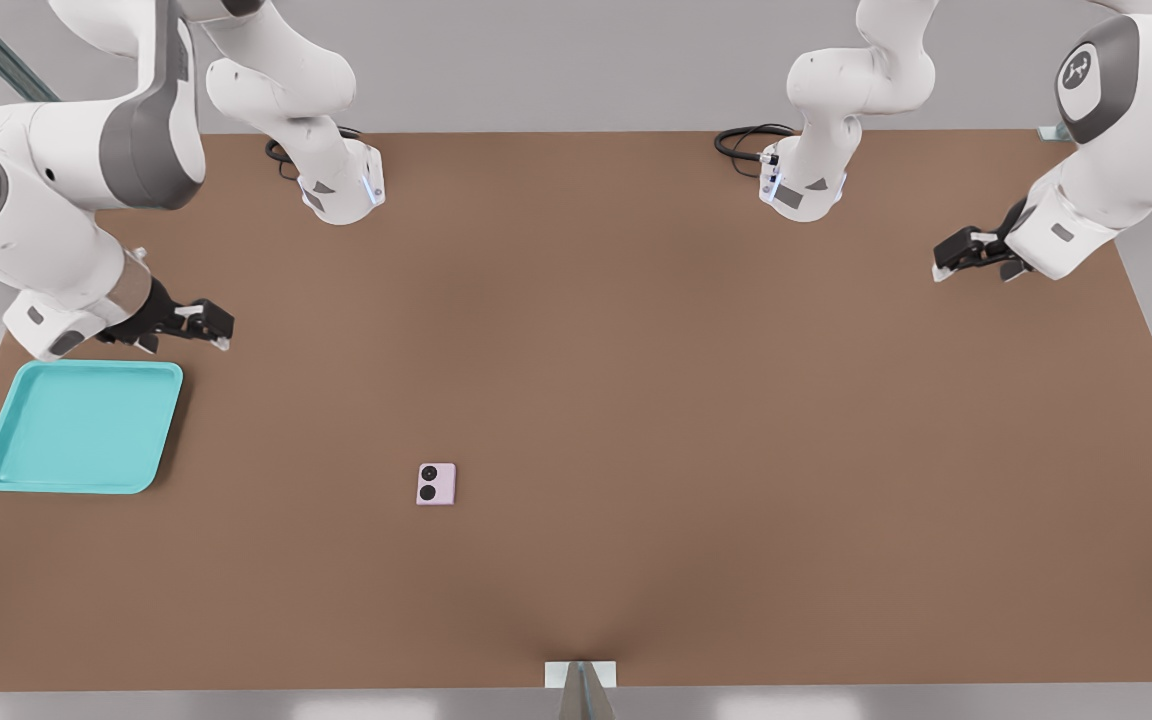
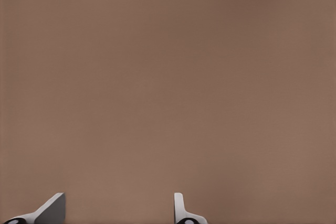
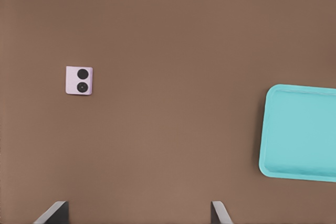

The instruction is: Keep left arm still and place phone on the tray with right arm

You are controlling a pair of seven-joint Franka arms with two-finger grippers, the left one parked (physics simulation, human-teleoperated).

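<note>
Gripper (image 1: 219,330) of the right arm (image 1: 46,215), fingers apart and empty, hovers just beyond the tray (image 1: 82,427); the phone (image 1: 436,484) lies flat on the table (image 1: 696,400), well apart from the tray.

Bare brown table (image 2: 168,77) fills nearly the whole left wrist view, and at its lower edge two pale grey fingertips (image 2: 52,208) of the parked arm's own hand poke into sight, well apart from each other, with only tabletop showing in the gap between them.
</note>
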